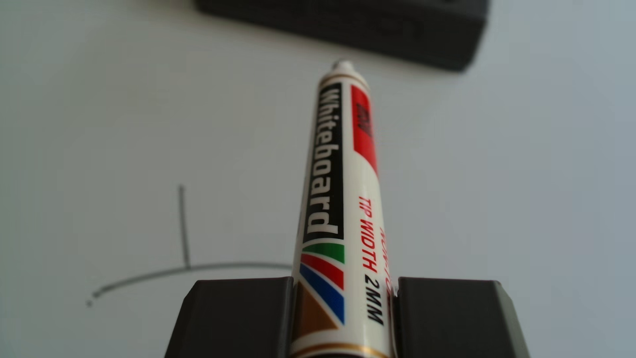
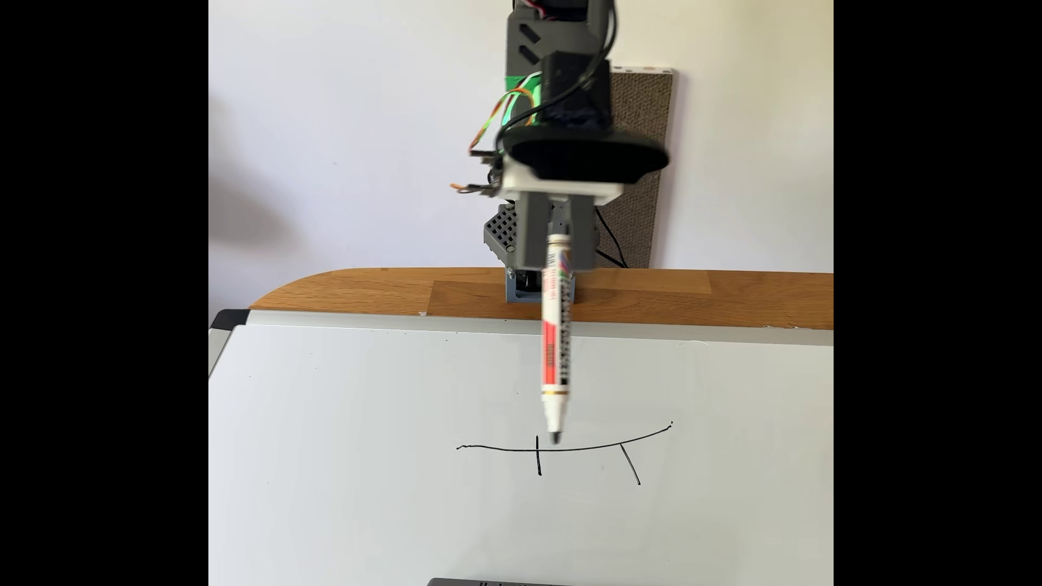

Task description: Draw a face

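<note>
Gripper (image 2: 555, 248) clamped on marker (image 2: 555, 343), tip near curved line (image 2: 609, 445) w/ two ticks; prob best to press lightly, keep strokes slow.

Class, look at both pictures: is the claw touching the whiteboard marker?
Touching. In the other view, the claw's two dark fingers press against both sides of the marker barrel with no gap; the fixed view shows it held there too.
</note>
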Robot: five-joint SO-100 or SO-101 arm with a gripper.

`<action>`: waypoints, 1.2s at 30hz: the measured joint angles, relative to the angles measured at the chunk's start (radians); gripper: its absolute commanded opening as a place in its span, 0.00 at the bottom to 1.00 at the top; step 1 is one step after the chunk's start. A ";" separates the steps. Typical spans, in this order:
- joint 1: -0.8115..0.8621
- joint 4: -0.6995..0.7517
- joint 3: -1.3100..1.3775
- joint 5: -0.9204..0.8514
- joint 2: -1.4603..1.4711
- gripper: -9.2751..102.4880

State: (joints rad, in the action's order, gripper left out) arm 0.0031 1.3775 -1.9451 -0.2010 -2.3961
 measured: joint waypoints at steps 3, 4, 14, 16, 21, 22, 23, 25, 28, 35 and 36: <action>-0.002 0.000 0.003 0.000 -0.091 0.08; -0.011 0.000 0.003 0.000 -0.133 0.08; -0.018 0.000 -0.087 0.002 -0.439 0.08; -0.029 0.000 -0.101 0.002 -0.486 0.08; -0.026 0.000 -0.132 0.002 -0.594 0.08; -0.026 0.000 -0.141 0.002 -0.620 0.08; -0.029 0.000 -0.149 0.002 -0.644 0.08; -0.023 0.000 -0.175 0.002 -0.693 0.08; -0.015 0.000 -0.212 0.002 -0.773 0.08; -0.012 0.000 -0.298 0.012 -0.936 0.08; -0.014 0.000 -0.311 0.028 -0.950 0.08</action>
State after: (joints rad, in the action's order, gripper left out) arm -0.0107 1.3775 -2.2565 -0.1733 -3.3456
